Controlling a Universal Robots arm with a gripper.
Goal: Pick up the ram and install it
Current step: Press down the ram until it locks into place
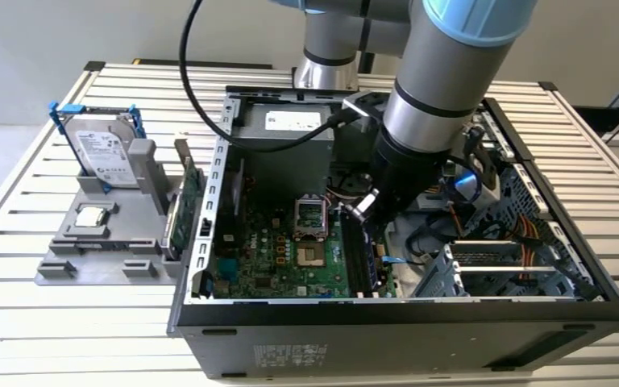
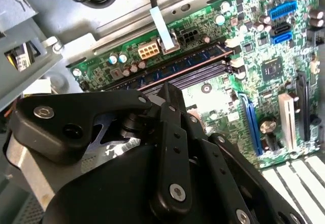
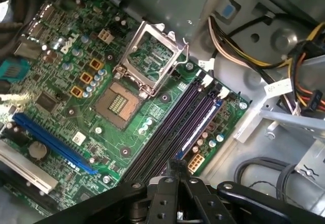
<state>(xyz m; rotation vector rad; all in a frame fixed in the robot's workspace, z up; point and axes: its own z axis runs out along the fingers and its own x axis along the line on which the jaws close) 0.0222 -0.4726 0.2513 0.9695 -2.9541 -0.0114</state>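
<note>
The gripper (image 3: pixel 175 170) fills the foreground in both wrist views, its black links drawn together to a point directly above the memory slots (image 3: pixel 175 127); the jaws are clenched. A stick that may be the ram (image 2: pixel 175 66) sits in one slot beside the gripper. Further from the slots lie the open processor socket (image 3: pixel 152 56) and the blue expansion slot (image 3: pixel 53 142).

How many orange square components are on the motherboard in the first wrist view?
3. The orange square components form one row: one, the next, the last, beside the open processor socket. The claw covers part of the motherboard, so more may be hidden.
</note>
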